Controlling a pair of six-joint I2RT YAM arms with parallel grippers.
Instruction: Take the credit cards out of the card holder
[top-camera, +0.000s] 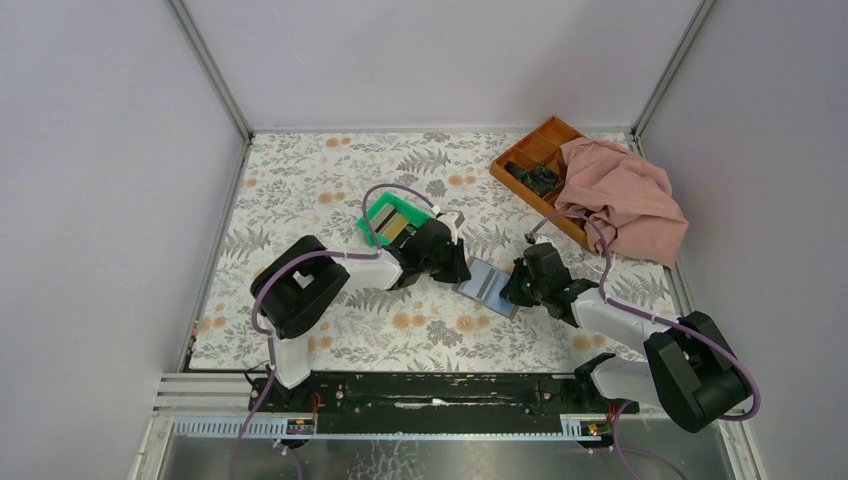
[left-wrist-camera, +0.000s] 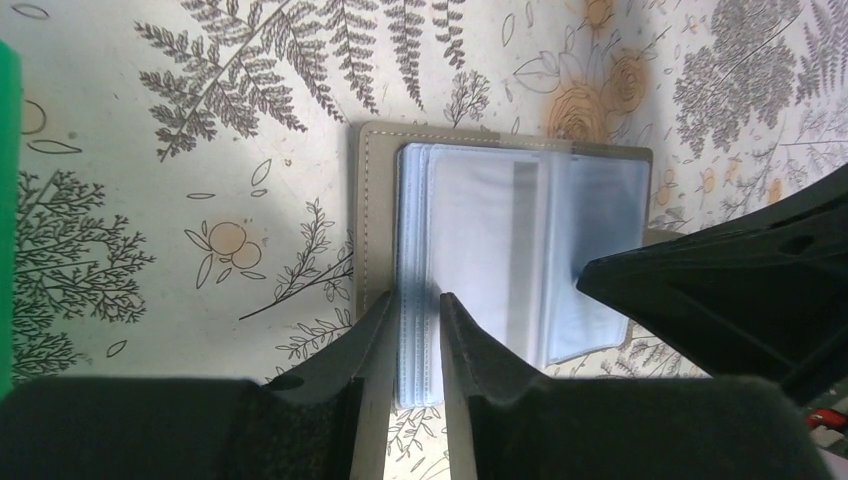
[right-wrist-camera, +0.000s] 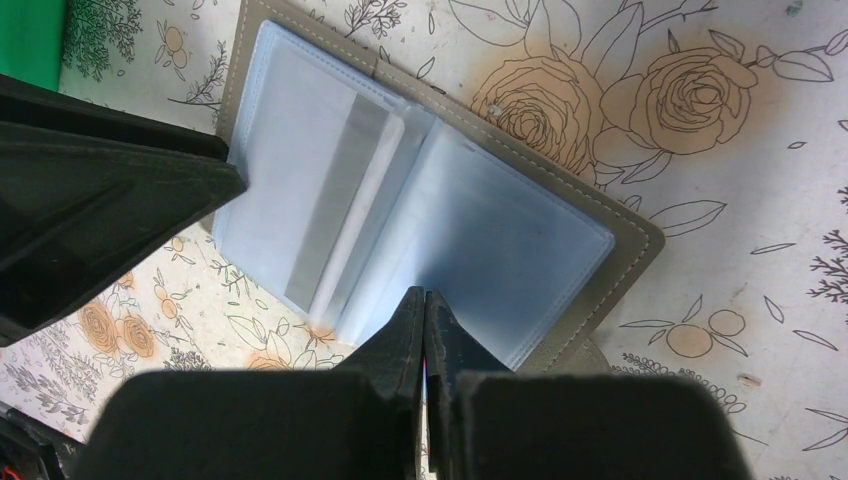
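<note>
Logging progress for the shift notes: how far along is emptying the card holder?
Some cards already lie in the green bin. The card holder lies open; the left gripper straddles its sleeve stack, the right gripper presses the opposite page. A card remains in the sleeves.
</note>
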